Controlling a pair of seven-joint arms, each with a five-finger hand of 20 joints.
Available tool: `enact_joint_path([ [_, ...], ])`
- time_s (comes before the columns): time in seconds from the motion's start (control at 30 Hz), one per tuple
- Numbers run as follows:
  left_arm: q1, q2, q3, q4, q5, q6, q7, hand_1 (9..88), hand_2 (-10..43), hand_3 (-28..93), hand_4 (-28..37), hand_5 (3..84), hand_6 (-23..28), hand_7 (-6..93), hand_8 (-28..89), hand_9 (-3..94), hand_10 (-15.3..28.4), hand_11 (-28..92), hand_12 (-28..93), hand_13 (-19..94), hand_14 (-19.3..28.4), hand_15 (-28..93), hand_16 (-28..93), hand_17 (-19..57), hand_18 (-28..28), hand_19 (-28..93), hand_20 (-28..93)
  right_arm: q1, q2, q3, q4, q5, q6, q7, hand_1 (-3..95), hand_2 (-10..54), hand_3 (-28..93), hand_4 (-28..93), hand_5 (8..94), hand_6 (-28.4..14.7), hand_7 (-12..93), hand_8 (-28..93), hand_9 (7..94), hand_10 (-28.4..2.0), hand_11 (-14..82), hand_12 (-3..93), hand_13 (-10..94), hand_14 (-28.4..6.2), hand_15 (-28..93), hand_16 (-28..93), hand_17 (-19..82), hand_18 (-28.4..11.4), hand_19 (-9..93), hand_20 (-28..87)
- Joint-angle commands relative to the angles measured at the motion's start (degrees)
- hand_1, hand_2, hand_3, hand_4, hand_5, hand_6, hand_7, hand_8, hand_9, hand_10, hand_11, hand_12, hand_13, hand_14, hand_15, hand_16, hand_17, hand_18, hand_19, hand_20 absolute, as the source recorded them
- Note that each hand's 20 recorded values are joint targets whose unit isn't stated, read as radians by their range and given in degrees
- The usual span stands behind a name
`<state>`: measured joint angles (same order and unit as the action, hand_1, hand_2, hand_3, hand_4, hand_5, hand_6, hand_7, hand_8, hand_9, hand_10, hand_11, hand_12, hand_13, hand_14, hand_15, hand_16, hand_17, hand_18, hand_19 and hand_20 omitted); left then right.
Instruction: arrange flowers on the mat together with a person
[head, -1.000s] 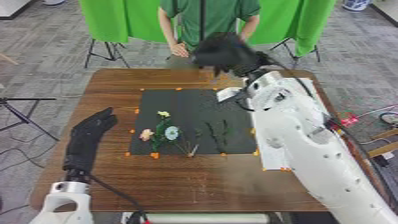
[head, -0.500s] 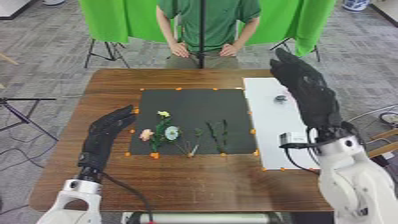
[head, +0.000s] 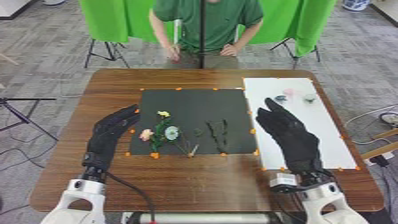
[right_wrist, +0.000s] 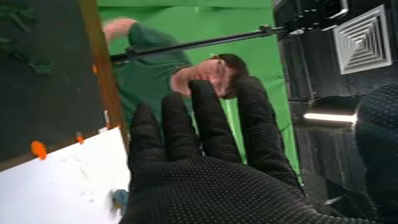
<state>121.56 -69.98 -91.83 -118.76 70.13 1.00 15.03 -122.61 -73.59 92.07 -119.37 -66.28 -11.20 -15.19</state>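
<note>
So the right hand (head: 291, 135) is open, fingers straight and kinda fanned, over the white sheet's (head: 330, 150) left edge. Left hand (head: 108, 132) looks half bent, by the dark mat's (head: 191, 102) left edge. Yellow (head: 163, 114), pink (head: 147, 134) and pale flowers (head: 171, 132) sit near the mat's near left corner, little blooms (head: 309, 98) toward the sheet's far edge

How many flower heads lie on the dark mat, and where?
3: a yellow flower head at the back, a pink flower head by the left edge of the mat, and a pale blue flower head right of the pink.
</note>
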Motion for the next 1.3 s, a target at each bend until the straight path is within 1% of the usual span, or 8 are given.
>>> enact_joint_path([
  [0.03, 0.3, 0.32, 0.07, -0.25, 1.15, -0.35, -1.53, 28.0, -3.3, 64, -17.2, 46.2, 4.3, 10.9, -5, 45.9, 13.5, 13, 14, 35, 15.9, 10, 5, 6.6, 11.0, 4, 18, 1.0, -1.8, -0.4, -0.3, -0.7, 0.7, 0.1, 5.8, 3.4, 80, -18, 35.9, -1.0, 7, -8, 37.5, -14.4, 3.5, 11.0, 24, -12.2, 4, 15, 10, -10.8, 3, 25],
  [0.13, 0.3, 1.09, -0.21, -0.52, 1.19, -0.38, -1.98, 28.1, -3.0, 63, -17.3, 46.2, 4.3, 10.9, -5, 45.4, 13.4, 13, 14, 35, 15.8, 10, 5, 6.5, 11.0, 4, 18, 1.6, -2.5, -0.6, 0.1, -1.6, 1.0, 0.2, 5.6, 3.8, 79, -18, 35.9, -1.0, 7, -8, 37.7, -14.5, 3.6, 11.1, 24, -12.5, 5, 15, 10, -10.9, 3, 25],
  [0.47, -0.8, 0.35, 0.76, -0.29, 2.25, -1.23, -1.68, 28.1, -2.4, 63, -17.2, 46.1, 4.4, 10.8, -5, 45.0, 13.2, 13, 14, 35, 15.9, 10, 5, 6.4, 11.0, 4, 18, 1.8, -4.4, -0.8, 0.5, -2.9, 1.2, 1.0, 4.5, 5.3, 78, -19, 36.1, -0.6, 6, -8, 38.4, -14.3, 3.7, 11.2, 25, -13.4, 5, 15, 11, -11.4, 4, 25],
  [0.73, -1.5, 0.74, 0.91, -0.15, 1.92, -1.22, -1.14, 28.5, -2.2, 62, -17.0, 45.9, 4.5, 10.7, -5, 43.6, 12.7, 14, 16, 35, 15.8, 10, 5, 8.7, 11.3, 9, 22, 1.6, -4.2, -0.6, -0.3, -2.3, 3.1, 2.3, 3.0, 7.5, 76, -19, 35.2, -3.3, 5, -8, 39.1, -15.1, 3.8, 11.0, 26, -13.4, 5, 15, 12, -11.1, 4, 25],
  [0.83, -1.2, 0.58, 0.72, -0.10, 1.50, -1.03, -1.20, 28.6, -2.2, 63, -16.9, 46.1, 4.2, 11.1, -5, 43.6, 12.6, 14, 16, 35, 15.9, 10, 5, 8.8, 11.3, 8, 21, 1.2, -0.4, -2.4, -0.3, 0.4, 6.1, 1.4, 2.8, 7.9, 75, -19, 35.5, -3.6, 5, -8, 39.6, -15.5, 4.0, 11.1, 26, -13.6, 6, 15, 12, -10.9, 4, 25],
  [0.87, -1.4, 0.45, 0.87, 0.03, 1.43, -0.94, -1.04, 28.6, -2.2, 62, -16.9, 46.5, 3.9, 11.2, -5, 43.9, 12.5, 14, 16, 36, 15.8, 10, 5, 8.7, 11.2, 8, 21, 1.6, 7.7, -6.4, -0.4, 5.3, 13.1, -1.7, 2.9, 7.9, 75, -19, 35.6, -3.7, 5, -8, 39.7, -15.5, 4.0, 11.1, 26, -13.6, 6, 15, 12, -10.8, 4, 25],
  [0.97, -2.3, 0.36, 1.32, 0.46, 1.53, -1.36, -0.84, 28.8, -2.0, 62, -16.9, 47.2, 3.5, 11.4, -5, 44.6, 12.6, 15, 16, 36, 15.3, 10, 5, 8.6, 10.4, 6, 20, 2.2, 12.2, -9.0, -0.6, 8.3, 18.2, -4.1, 4.3, 7.5, 76, -19, 36.5, -3.5, 5, -8, 40.2, -15.7, 4.2, 11.2, 27, -13.7, 6, 15, 12, -10.8, 4, 25],
  [1.3, -1.6, -0.59, 1.32, 0.30, 0.79, -0.58, -1.31, 28.9, -1.6, 62, -16.9, 48.0, 2.6, 12.2, -5, 45.0, 12.5, 15, 16, 36, 15.2, 11, 4, 7.4, 10.7, 5, 20, 1.7, 8.3, -6.1, -0.9, 6.1, 14.0, -0.3, 6.9, 7.2, 76, -18, 41.6, -3.1, 8, -8, 44.0, -15.8, 5.2, 12.3, 30, -14.3, 8, 16, 14, -11.5, 5, 25],
])
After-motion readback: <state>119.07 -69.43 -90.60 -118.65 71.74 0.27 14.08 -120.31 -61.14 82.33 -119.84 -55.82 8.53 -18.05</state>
